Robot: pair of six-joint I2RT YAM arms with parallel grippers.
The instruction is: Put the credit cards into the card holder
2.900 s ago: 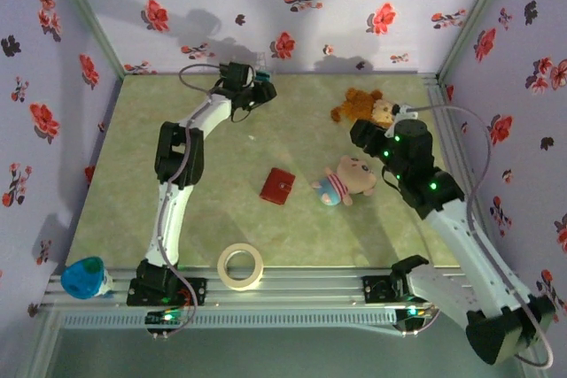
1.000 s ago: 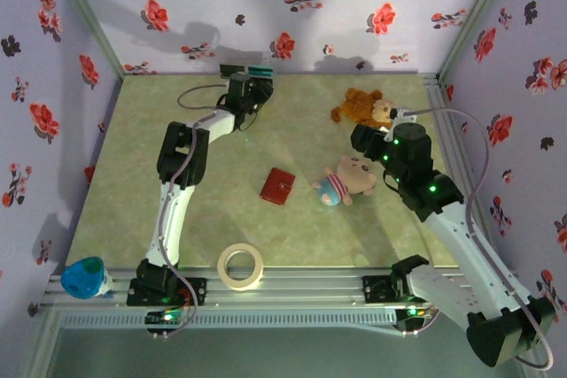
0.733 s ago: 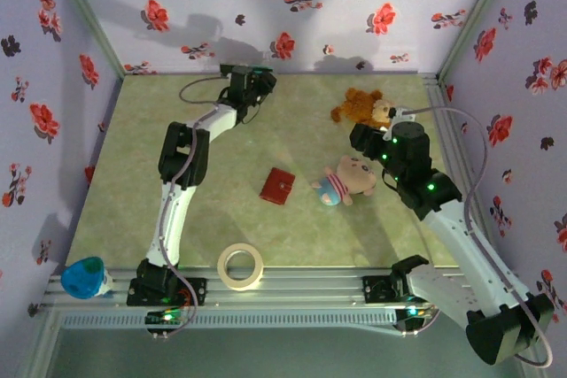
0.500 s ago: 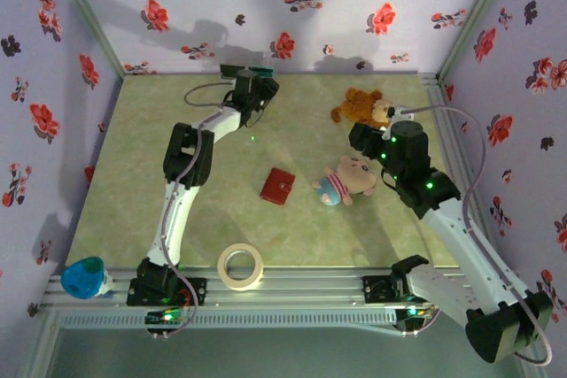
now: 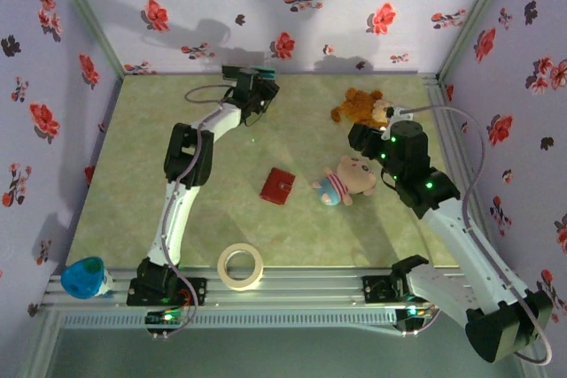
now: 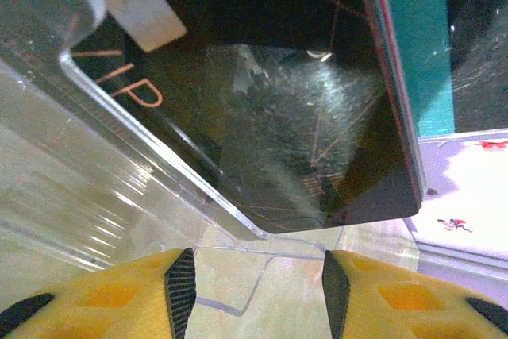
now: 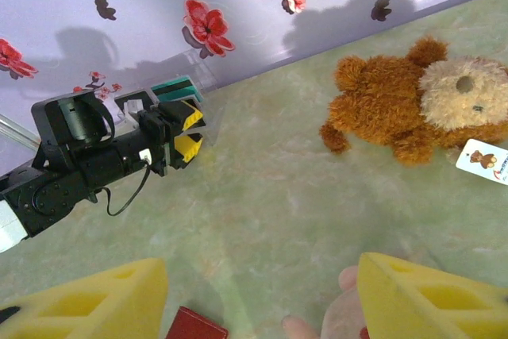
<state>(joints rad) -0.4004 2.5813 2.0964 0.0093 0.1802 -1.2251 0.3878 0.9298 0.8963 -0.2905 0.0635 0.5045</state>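
Left wrist view: the left gripper (image 6: 252, 295) has its yellow-padded jaws standing apart with the clear plastic stand clamped between them. Its nose is close against the clear plastic slotted stand (image 6: 119, 172). Just above the gap is the lower corner of a glossy black plastic card (image 6: 278, 117) lettered VIP, upright in a slot. A teal card (image 6: 413, 37) stands in the slot beside it.

From above, the left arm (image 5: 177, 165) is stretched nearly to full length from its base, with the elbow raised. It reaches well past the red folding wallet (image 5: 278, 186), so gripper, stand and cards sit beyond the wallet and to its left, against the far flowered wall (image 5: 292, 6).

The wallet lies closed and flat on the green mottled table (image 5: 133, 157), about mid-table and apart from both grippers.

The right arm (image 5: 443, 210) leans in from the right with a bent elbow. The right gripper (image 7: 262, 307) is wide open and empty, beyond the wallet and to its right. It hovers between a brown teddy bear (image 7: 413, 109) and a pink plush toy (image 5: 345, 180) that lies just right of the wallet.

A roll of cream tape (image 5: 241, 266) lies on the near side of the wallet.
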